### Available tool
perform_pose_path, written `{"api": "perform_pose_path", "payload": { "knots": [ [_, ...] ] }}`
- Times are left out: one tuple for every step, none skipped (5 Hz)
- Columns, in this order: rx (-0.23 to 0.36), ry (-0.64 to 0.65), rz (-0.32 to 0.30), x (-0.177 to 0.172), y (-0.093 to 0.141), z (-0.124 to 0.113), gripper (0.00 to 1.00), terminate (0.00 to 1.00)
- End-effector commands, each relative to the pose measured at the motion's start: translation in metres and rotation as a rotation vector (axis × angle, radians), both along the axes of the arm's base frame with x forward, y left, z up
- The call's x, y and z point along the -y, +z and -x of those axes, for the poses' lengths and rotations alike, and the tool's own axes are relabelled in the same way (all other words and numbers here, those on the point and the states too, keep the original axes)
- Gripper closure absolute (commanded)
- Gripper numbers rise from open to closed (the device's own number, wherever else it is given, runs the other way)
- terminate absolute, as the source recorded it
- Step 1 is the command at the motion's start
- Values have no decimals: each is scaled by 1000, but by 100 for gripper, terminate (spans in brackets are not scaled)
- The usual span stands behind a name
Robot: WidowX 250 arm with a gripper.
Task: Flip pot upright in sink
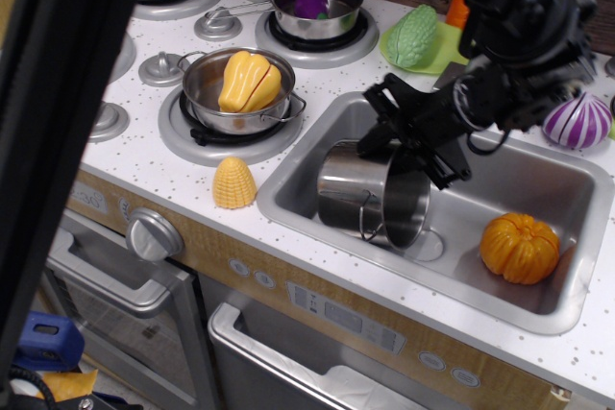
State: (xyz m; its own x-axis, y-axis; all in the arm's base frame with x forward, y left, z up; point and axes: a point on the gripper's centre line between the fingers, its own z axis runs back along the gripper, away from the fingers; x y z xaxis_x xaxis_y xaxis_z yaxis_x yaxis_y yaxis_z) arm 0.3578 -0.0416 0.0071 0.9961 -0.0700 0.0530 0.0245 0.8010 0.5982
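The pot (370,196) lies tilted on its side in the left half of the sink (538,295), its open mouth facing right toward the drain, a wire handle showing on its near side. The gripper (411,146) is at the pot's upper rim, one finger on each side of the wall, apparently pinching it. A pumpkin (520,248) sits at the sink's right end, well apart from the pot. On the counter (173,180) left of the sink stand a corn cob (233,182) and a shallow pot with a yellow pepper (247,81).
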Motion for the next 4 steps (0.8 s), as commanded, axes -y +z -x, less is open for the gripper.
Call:
{"api": "perform_pose_path", "payload": {
  "knots": [
    [153,89,165,13,17,-6,100,0],
    [216,124,302,15,18,-6,100,0],
    [219,106,338,13,22,-7,100,0],
    [242,60,380,7,16,-6,100,0]
  ]
}}
